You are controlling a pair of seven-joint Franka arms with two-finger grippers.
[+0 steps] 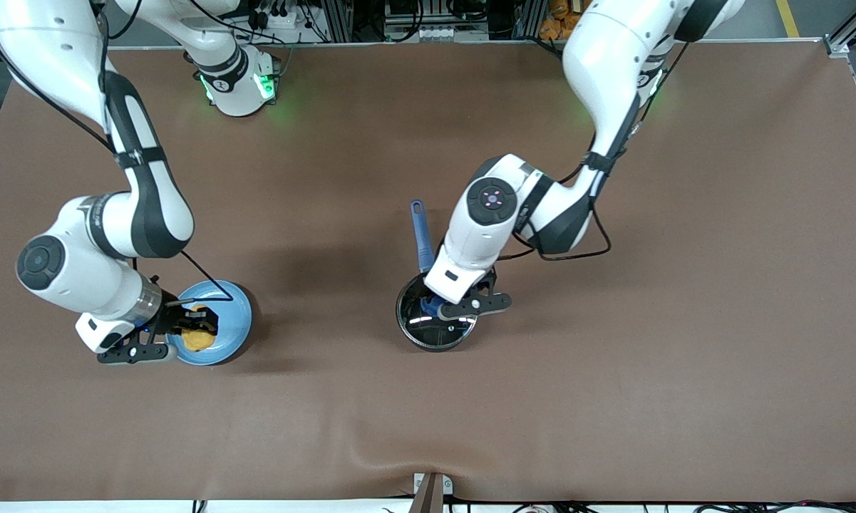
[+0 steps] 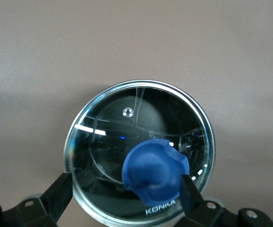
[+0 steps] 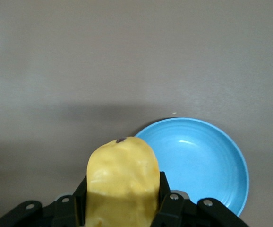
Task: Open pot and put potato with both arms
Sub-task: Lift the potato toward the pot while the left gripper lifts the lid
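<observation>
The left end effector (image 2: 122,201) hung wide open over the pot (image 1: 436,320), its lid's blue knob (image 2: 154,169) between the fingers, ungripped. The right end effector (image 3: 122,198) was closed on the potato (image 3: 122,182) above the plate (image 3: 198,163). Only the front view showed the pot's handle (image 1: 421,234).

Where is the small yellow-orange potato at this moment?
The small yellow-orange potato is clamped in the right gripper over the flat light-blue plate, at the right arm's end of the table.
</observation>
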